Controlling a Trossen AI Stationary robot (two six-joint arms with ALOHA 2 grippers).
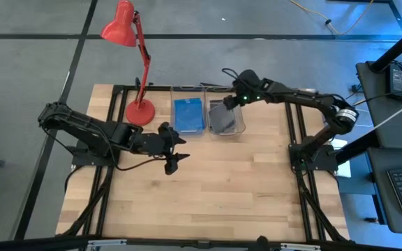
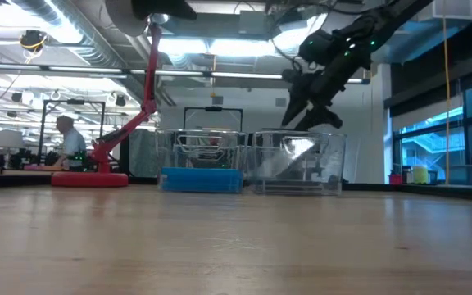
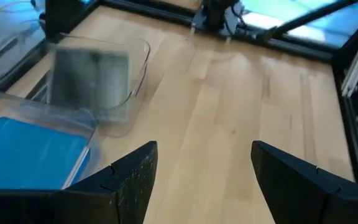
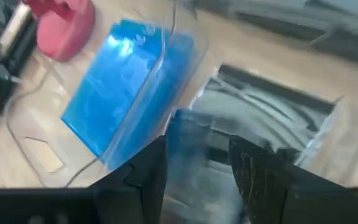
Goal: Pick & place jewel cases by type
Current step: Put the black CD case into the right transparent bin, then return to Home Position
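Observation:
Two clear bins stand side by side at the table's far edge. The left bin holds bright blue jewel cases, stacked flat. The right bin holds smoky grey cases. My right gripper hovers open above the right bin, over its middle. A pale, blurred case shows between and beyond its fingers. In the low view a pale case slants inside that bin, below the gripper. My left gripper is open over bare table, just on the near side of the blue bin. My right gripper points down into the right bin from above. Its fingers stand on either side of the blurred case. I cannot tell whether they touch it.
A red desk lamp's base stands just left of the blue bin, and its arm leans over the far edge. Bare wooden table stretches from the bins to the near edge. People sit at desks in the room beyond.

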